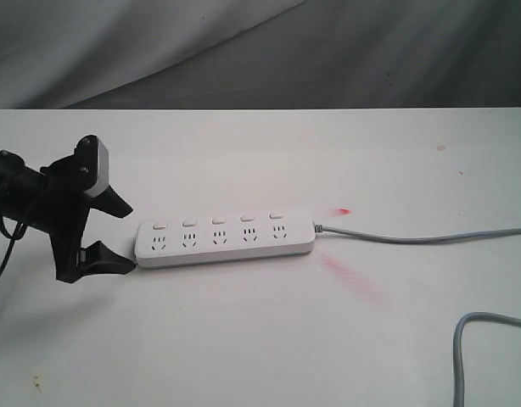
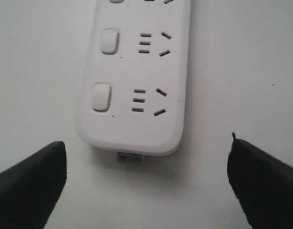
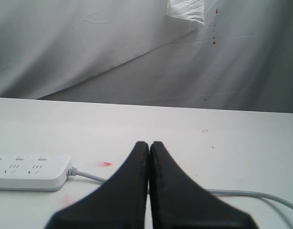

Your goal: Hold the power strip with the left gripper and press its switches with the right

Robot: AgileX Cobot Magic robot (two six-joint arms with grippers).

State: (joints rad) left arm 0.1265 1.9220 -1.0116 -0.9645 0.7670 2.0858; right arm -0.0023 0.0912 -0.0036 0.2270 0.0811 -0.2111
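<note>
1. Exterior view: picking out the long white plastic power strip (image 1: 225,239) lying flat on the white table (image 1: 243,348), with its thin grey cord (image 1: 413,238) trailing off to the right. Spotting the black two-finger left gripper (image 1: 127,239) at the cordless end, spread wide and gripping nothing. Cannot tell whether the lower tip touches that end. Probably lined up to straddle the strip and pin it.
2. Left wrist view: looking along the strip past two released black fingers (image 2: 34,186), out to either side of its rounded end and clear of the plastic. Counting two small white rocker switches (image 2: 101,97) fully in sight here, untouched.
3. Right wrist view: finding the black right gripper (image 3: 149,149) clenched on nothing, well apart from the strip, out beyond the cord end. Likely pinched into one blunt tip for pressing.
</note>
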